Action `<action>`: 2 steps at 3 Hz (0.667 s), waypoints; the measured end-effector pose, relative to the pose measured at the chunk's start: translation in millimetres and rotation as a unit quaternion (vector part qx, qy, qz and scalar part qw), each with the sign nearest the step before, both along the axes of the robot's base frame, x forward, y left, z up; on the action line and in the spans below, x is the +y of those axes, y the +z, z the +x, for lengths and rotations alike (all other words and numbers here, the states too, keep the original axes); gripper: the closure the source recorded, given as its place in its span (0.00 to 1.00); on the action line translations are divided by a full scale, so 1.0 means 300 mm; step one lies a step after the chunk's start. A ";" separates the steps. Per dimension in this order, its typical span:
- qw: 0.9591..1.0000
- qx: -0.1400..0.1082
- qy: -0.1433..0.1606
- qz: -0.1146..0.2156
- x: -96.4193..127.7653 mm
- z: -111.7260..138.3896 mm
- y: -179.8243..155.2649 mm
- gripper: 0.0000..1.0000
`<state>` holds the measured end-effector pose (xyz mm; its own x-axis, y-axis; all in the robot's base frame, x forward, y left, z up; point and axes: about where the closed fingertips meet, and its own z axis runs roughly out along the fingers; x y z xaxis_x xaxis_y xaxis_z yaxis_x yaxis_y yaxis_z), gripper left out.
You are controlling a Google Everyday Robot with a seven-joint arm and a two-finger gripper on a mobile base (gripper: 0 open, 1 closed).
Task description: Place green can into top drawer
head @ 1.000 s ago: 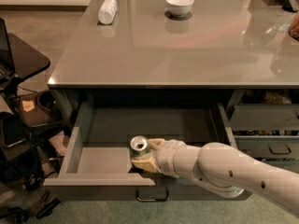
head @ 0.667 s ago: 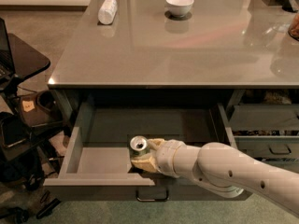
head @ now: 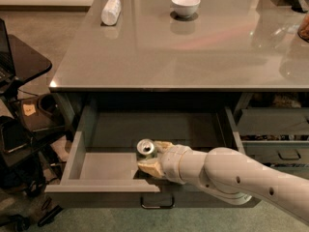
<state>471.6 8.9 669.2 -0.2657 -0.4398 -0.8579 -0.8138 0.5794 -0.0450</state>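
**A:** What has changed in the last second?

**B:** The fingers have opened. The gripper point(head: 148, 154) sits where it was, low inside the open drawer point(head: 77, 153), near the front edge and a little right of centre. The can point(head: 146, 148) has shifted slightly to the right.

**A:** Is the can held or let go?

**B:** Let go, as far as I can see. The pale fingers point(head: 153, 166) are open around it, one in front and one behind, and its silver top shows upright just above them. A gap has opened between fingers and can.

**A:** Is it resting on the drawer floor?

**B:** I cannot tell. The fingers and the drawer front hide its base. It is well below the drawer's rim, so it is at the bottom or very close to it.

**A:** So what does this mean for the task?

**B:** I judge that the carry is over and the release is under way. The can is already within the drawer's walls; what is left is to lift the arm point(head: 241, 173) out without tipping it.

**A:** And on the table point(head: 193, 52)?

**B:** The bowl point(head: 185, 4) and bottle point(head: 111, 10) are at the far side, well apart from all this.
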 end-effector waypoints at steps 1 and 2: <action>1.000 0.000 0.000 0.000 0.000 0.000 0.000 0.00; 1.000 0.000 0.000 0.000 0.000 0.000 0.000 0.00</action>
